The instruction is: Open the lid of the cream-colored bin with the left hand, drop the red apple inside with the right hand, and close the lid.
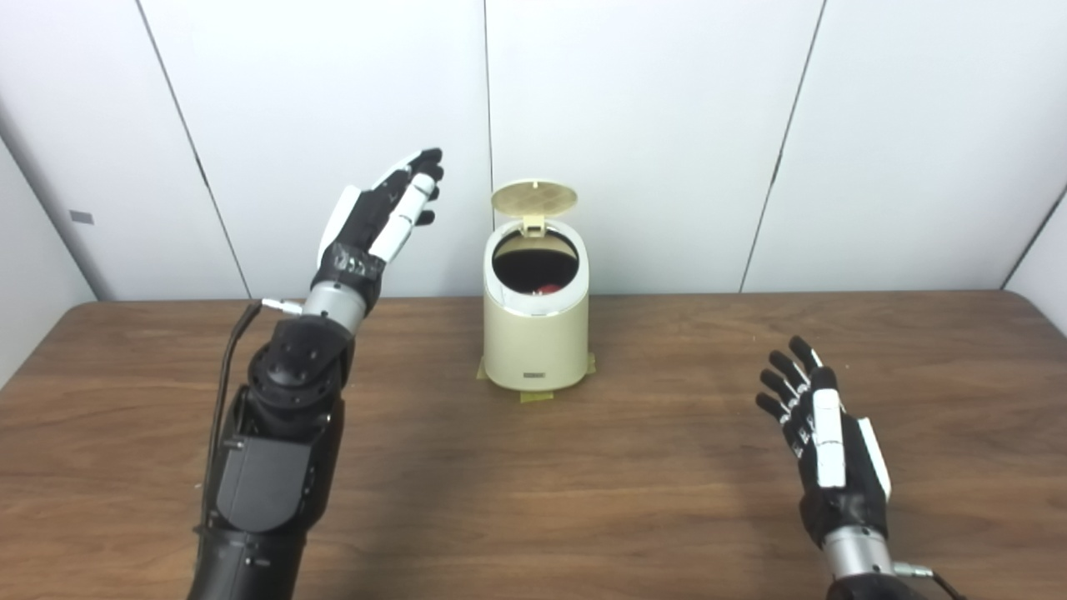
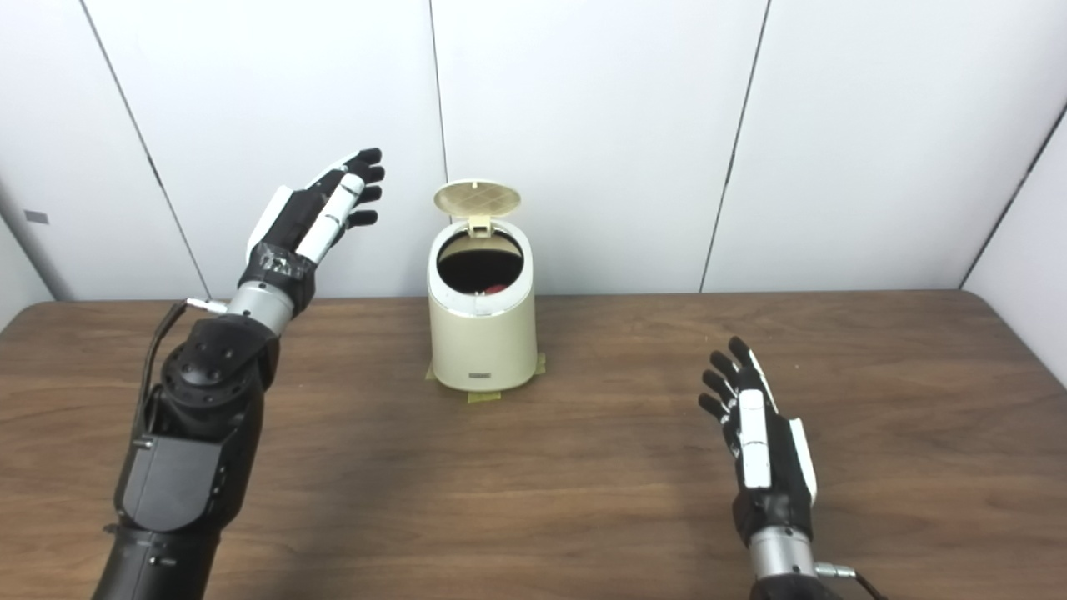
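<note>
Left eye view: cream bin [image 1: 536, 333], lid [image 1: 533, 198] upright.

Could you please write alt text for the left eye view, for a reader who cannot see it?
A cream-colored bin stands on a wooden table with its lid flipped up and a bit of red apple visible inside. The left hand hangs open in the air left of the bin. The right hand, open and empty, is low over the table at right.

The table [image 1: 633, 500] is looking like brown wood with a smooth, slightly shiny top. The bin [image 1: 535, 337] is looking like smooth cream plastic with a shiny ring at its mouth. The hands [image 1: 834, 454] are showing matt black and white plastic, with shiny metal wrists.
</note>
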